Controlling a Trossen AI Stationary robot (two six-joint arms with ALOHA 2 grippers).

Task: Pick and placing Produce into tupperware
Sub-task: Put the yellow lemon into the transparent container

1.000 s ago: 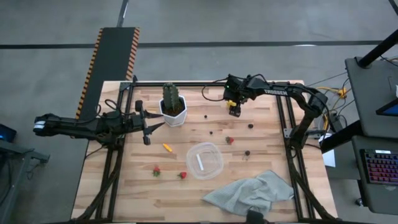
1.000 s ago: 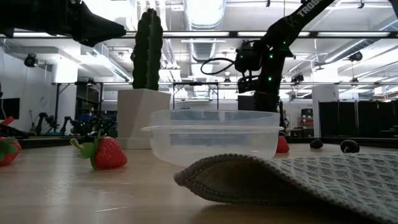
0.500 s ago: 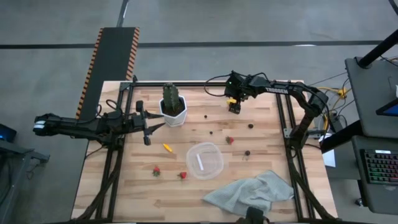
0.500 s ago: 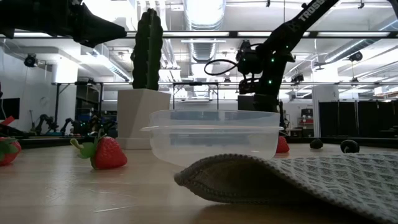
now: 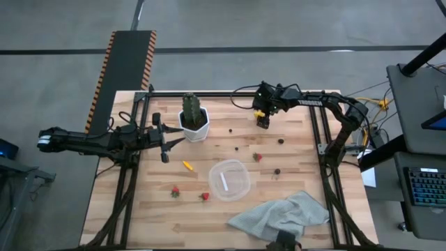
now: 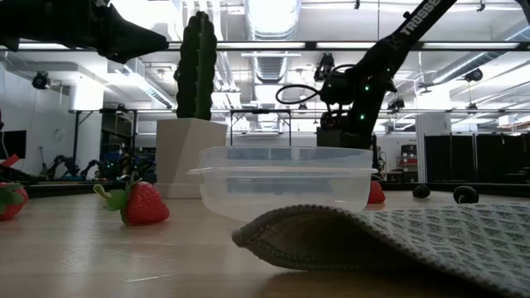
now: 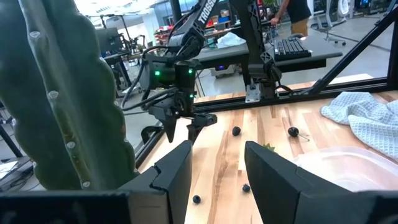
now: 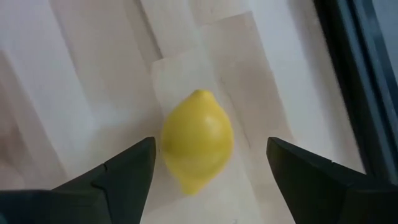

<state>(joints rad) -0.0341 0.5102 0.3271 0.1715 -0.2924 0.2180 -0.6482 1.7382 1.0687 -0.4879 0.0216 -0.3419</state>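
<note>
Over on the left, the left gripper (image 5: 164, 143) hangs just beside the cactus (image 5: 193, 110) in its white pot (image 5: 196, 130), fingers apart with nothing between them. Near it the orange carrot piece (image 5: 187, 165) lies slantwise on the wooden table (image 5: 293, 167), and two strawberries (image 5: 175, 190) sit left of the empty tupperware (image 5: 230, 179). Farther right, a third strawberry (image 5: 257, 157) and dark berries (image 5: 277, 170) are scattered around. At the back, the right gripper (image 5: 263, 123) points down over the lemon (image 8: 198, 140), fingers wide apart on either side and not touching it. The lemon lies flat on the wood, its long axis running roughly crosswise to the gap between the fingers, nub end away. Since a second ago this arm's wrist has shifted slightly rightward; the produce has not moved.
</note>
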